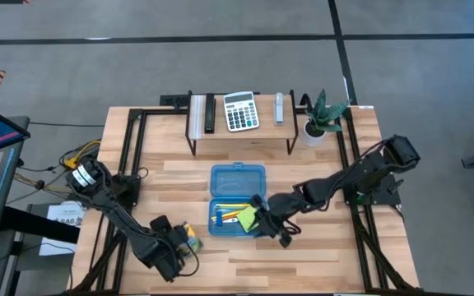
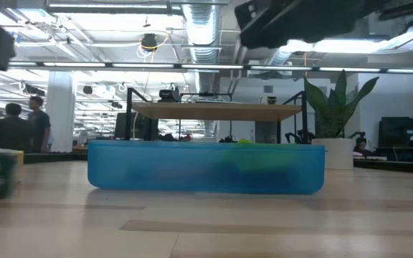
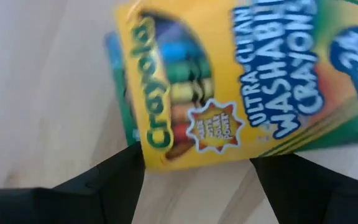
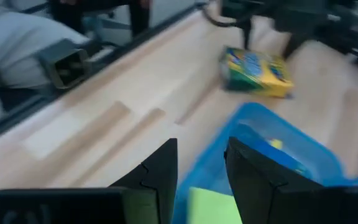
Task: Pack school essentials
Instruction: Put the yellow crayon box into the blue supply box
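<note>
Two grippers are at work for you here; the left gripper [image 1: 174,256] sits near the front-left of the light wooden table [image 1: 319,247], its fingers spread around the yellow-green cardboard crayon box [image 3: 229,81], which still lies on the wood well apart from the case, so judge that item as not yet packed; the right gripper [image 1: 271,226] hangs at the front-right corner of the open translucent blue plastic pencil case [image 1: 237,177], and the lime-green square sticky-note pad [image 4: 213,205] lies in the tray, well below its empty, part-open fingers; inside the tray you can see yellow pencils [image 1: 230,210] and a little orange and green; you are roughly midway; red-handled scissors and the eraser cannot be made out.
</note>
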